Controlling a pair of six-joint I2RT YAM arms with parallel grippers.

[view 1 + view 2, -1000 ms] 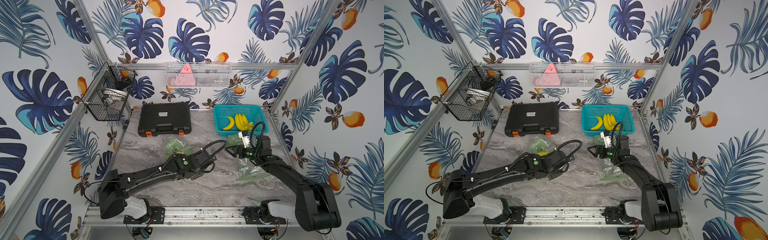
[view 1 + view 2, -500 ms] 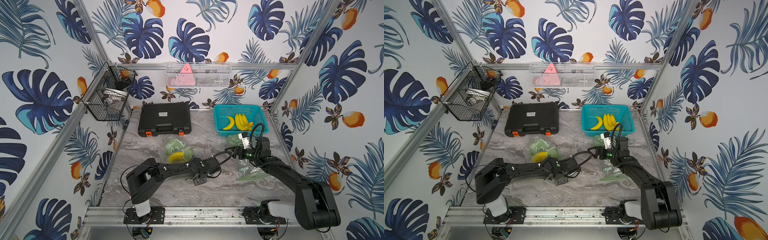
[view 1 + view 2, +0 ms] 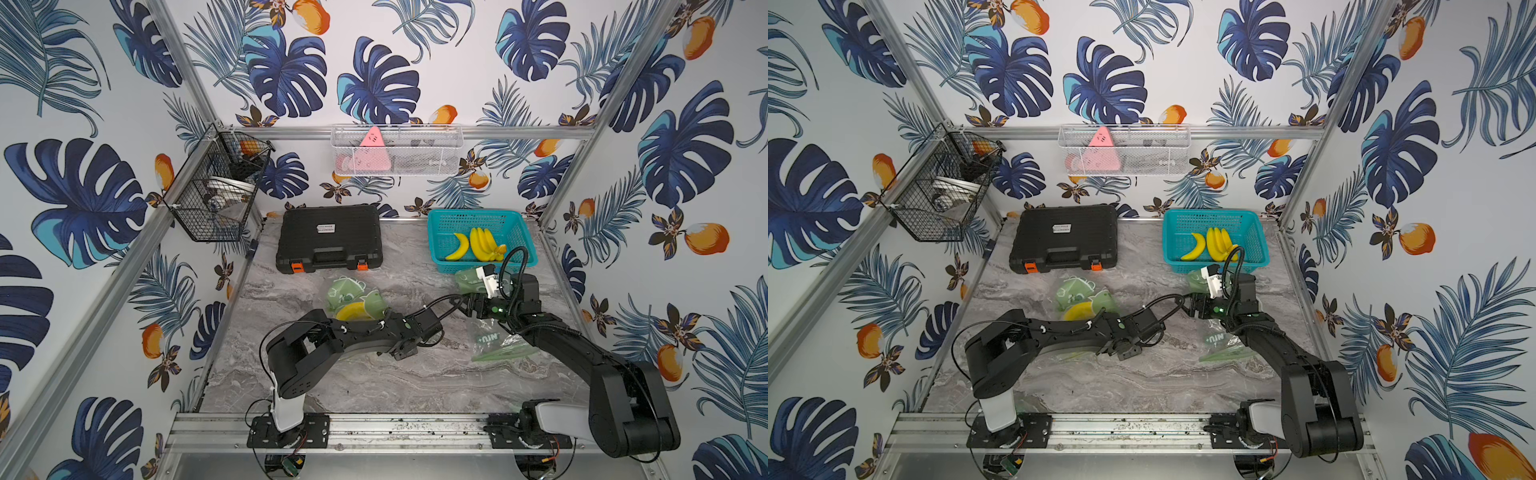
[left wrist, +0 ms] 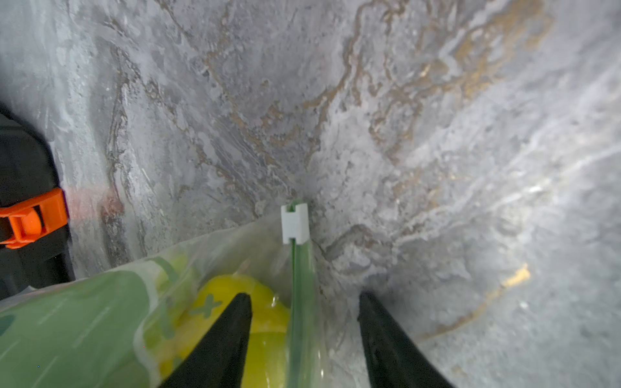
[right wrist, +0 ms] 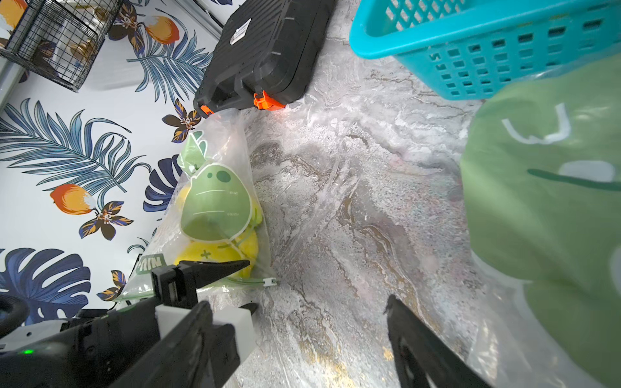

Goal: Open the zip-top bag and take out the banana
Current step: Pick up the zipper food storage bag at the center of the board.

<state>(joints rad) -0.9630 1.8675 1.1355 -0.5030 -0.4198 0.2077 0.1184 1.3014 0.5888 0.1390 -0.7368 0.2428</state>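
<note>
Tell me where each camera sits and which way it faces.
Both top views: high above the arms' bases, looking down and forward at the table; the left arm and right arm show whole.
Left wrist: looks past its own fingers at the bag's white slider.
Right wrist: looks between its fingers across the table toward the black case.
Shared: both wrist views show the bag, banana and case.

We find the case (image 3: 328,239) back left on the table (image 3: 374,382), the basket (image 3: 473,216) holding bananas (image 3: 482,245) back right, the zip-top bag (image 3: 347,291) with its banana (image 3: 351,311) just before the case.
</note>
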